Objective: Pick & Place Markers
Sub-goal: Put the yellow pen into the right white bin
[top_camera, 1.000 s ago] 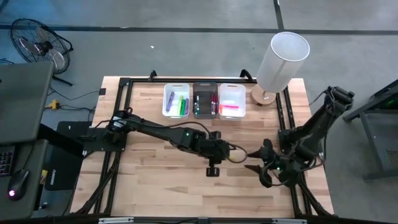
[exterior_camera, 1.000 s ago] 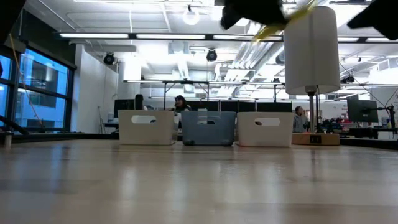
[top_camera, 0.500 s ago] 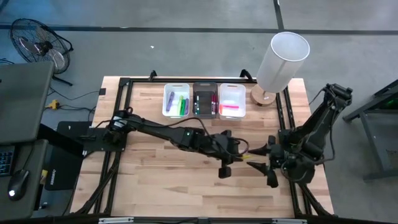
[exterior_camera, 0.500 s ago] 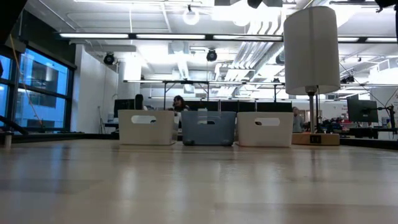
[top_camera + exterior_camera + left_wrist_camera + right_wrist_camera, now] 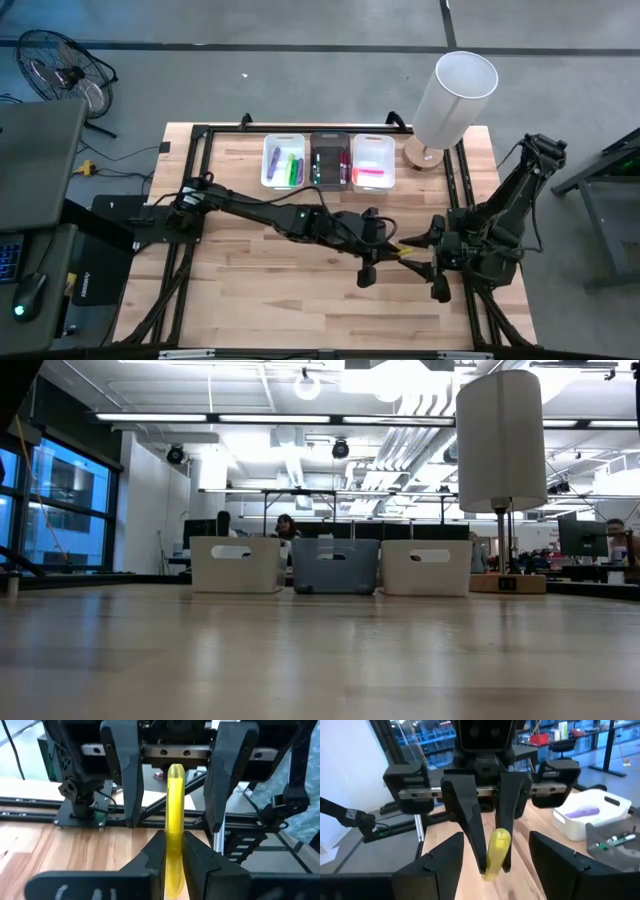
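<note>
— Since a second ago both arms have shifted toward the tabletop's right edge, and the yellow marker [image 5: 175, 820] has left the low view entirely; it now hangs in the air between the two grippers, above the right half of the tabletop [image 5: 250, 290] about midway between its front and back edges.

— Who has it?

— The left gripper [image 5: 385, 248]. Its jaws are pinched narrow on one end of the yellow marker, as the left wrist view shows.

— And which way does the marker lie?

— Its long axis runs from the left gripper straight toward the right gripper [image 5: 432, 258], roughly parallel to the tabletop's front edge. The free end points right into the gap of the right jaws.

— So the right jaws are ready?

— They stand wide, one finger on each side of the free end, not touching it as far as I can tell. The right arm is the nearer one to that end; I judge a hand-over is next, needing only a closing on the free end.

— Other markers?

— Already in the three bins [image 5: 330, 160] along the back edge.
</note>
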Controlling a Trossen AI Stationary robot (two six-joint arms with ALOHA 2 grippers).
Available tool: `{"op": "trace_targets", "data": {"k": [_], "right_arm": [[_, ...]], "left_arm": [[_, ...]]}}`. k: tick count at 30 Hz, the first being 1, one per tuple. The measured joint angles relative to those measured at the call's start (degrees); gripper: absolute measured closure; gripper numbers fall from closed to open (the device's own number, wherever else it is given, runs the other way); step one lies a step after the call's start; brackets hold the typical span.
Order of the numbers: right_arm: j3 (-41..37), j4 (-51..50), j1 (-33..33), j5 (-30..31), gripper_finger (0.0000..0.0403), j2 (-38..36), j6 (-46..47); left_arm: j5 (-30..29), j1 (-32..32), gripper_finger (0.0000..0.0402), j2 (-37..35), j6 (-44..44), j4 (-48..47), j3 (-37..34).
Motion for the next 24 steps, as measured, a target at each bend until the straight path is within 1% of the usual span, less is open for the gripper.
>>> {"op": "trace_targets", "data": {"k": [3, 6, 11, 16, 17, 24], "right_arm": [[0.0, 2.3, 0.0, 0.2, 0.0203, 0.0, -2.6], [0.0, 3.0, 0.0, 0.1, 0.0230, 0.0, -3.8], [0.0, 3.0, 0.0, 0.0, 0.0295, 0.0, -4.1], [0.0, 3.0, 0.0, 0.1, 0.0369, 0.0, -5.2], [0.0, 3.0, 0.0, 0.0, 0.0375, 0.0, -5.7], [0.0, 3.0, 0.0, -0.1, 0.0376, 0.0, -6.3]], "left_arm": [[0.0, 0.0, 0.0364, 0.0, 0.0, 0.1, 0.0], [-0.1, 0.0, 0.0364, 0.0, 0.0, 0.1, 0.0], [-0.1, 0.0, 0.0364, 0.0, 0.0, 0.2, 0.0], [0.0, 0.0, 0.0364, 0.0, 0.0, 0.2, 0.0], [0.0, 0.0, 0.0364, 0.0, 0.0, 0.2, 0.0], [-0.4, 0.0, 0.0363, 0.0, 0.1, -0.2, 0.0]]}}
